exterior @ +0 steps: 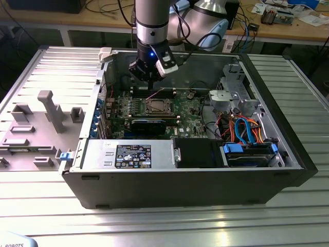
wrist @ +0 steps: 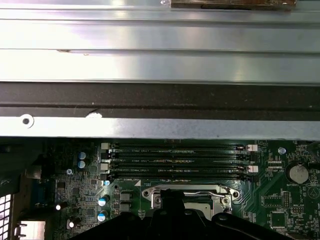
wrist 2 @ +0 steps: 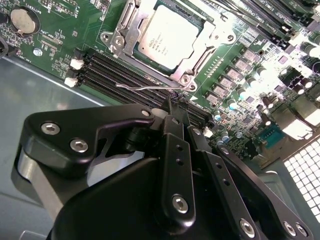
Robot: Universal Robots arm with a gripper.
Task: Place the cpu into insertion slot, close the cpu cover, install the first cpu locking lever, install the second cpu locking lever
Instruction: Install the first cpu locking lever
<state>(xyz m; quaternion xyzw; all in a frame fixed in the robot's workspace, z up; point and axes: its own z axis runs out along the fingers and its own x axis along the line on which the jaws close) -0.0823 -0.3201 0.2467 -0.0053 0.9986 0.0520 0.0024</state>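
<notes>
Closest to the lens in the second wrist view is the black linkage of the tool (wrist 2: 175,112), whose fingers I judge to be drawn together with nothing between them. Just beyond the fingertips lies a thin wire locking lever (wrist 2: 150,87), hinged at the corner of the socket and raised well up at an angle, its free end over the memory slots. Past that lever I see the cpu (wrist 2: 167,35) already lying flat in the insertion slot (wrist 2: 186,78), its dull grey top showing through the window of the cpu cover (wrist 2: 210,36), which appears folded down around it. In the exterior view the tool (exterior: 149,77) hangs inside the open computer case (exterior: 195,180), above the far edge of the socket, with the cpu (exterior: 156,107) just below and toward the camera. The lever is not latched; it looks free to me. Risks as I assess them: the fingertips sit very near the wire, and a contact slightly off its line could slip off it and strike the black memory slots (wrist 2: 125,70) directly beside it, or scrape the small components next to the socket. If the cover is not fully seated, forcing the lever could bend the frame or load the chip unevenly. Case walls stand close around the arm, leaving little margin.
</notes>
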